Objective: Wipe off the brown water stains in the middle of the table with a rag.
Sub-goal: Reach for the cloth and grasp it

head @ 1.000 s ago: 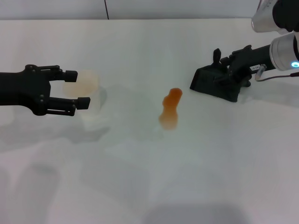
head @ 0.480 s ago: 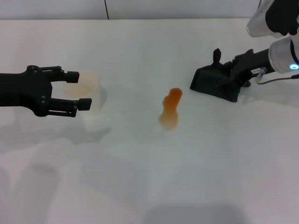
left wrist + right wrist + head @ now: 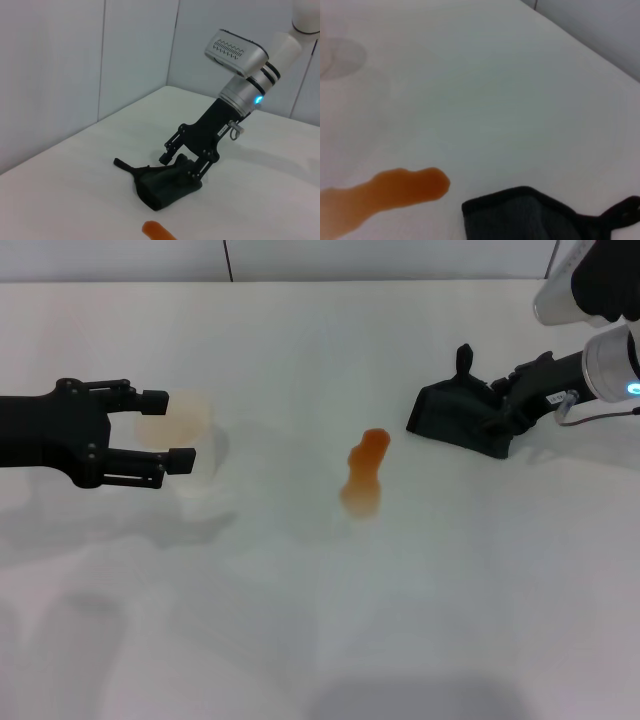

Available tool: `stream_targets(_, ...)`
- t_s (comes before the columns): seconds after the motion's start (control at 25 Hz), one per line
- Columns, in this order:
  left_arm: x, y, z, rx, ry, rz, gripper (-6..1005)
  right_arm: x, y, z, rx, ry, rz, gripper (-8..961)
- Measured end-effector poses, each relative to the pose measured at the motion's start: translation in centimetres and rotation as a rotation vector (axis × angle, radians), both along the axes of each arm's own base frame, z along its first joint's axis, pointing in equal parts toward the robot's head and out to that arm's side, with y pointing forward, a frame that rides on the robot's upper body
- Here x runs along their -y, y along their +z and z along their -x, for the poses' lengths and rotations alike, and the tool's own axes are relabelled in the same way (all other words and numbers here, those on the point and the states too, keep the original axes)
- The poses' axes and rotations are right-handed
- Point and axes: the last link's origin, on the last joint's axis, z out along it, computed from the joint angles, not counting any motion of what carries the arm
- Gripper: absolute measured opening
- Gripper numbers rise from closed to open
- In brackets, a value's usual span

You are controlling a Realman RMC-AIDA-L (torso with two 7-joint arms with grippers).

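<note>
The brown water stains (image 3: 364,473) form one orange-brown, elongated puddle in the middle of the white table (image 3: 330,630); they also show in the right wrist view (image 3: 385,192). A crumpled black rag (image 3: 452,416) lies to their right on the table. My right gripper (image 3: 498,412) is down at the rag's right end. In the left wrist view its fingers (image 3: 171,148) stand apart on either side of the rag (image 3: 162,190), so it reads as open. My left gripper (image 3: 171,427) hovers open at the far left, well away from the stain.
A white cup (image 3: 190,440) with a faint orange tint inside stands just beyond my left gripper's fingertips. The wall edge (image 3: 300,281) runs along the table's far side.
The right wrist has shifted slightly right and lower at the rag's end. The rag, the stain and my left gripper have stayed put.
</note>
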Motion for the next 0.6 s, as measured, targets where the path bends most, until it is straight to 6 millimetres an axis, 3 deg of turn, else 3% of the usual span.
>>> stream_targets(0.24,-0.02,0.06,-0.01,0.006,-0.003,-0.009,872,0.08,-0.15,-0.06,0.000,-0.004,0.006,706)
stream_targets(0.6,-0.01,0.08,0.00,0.007,-0.002,-0.010,872,0.23,-0.34,0.10,0.006,0.006,0.015,462)
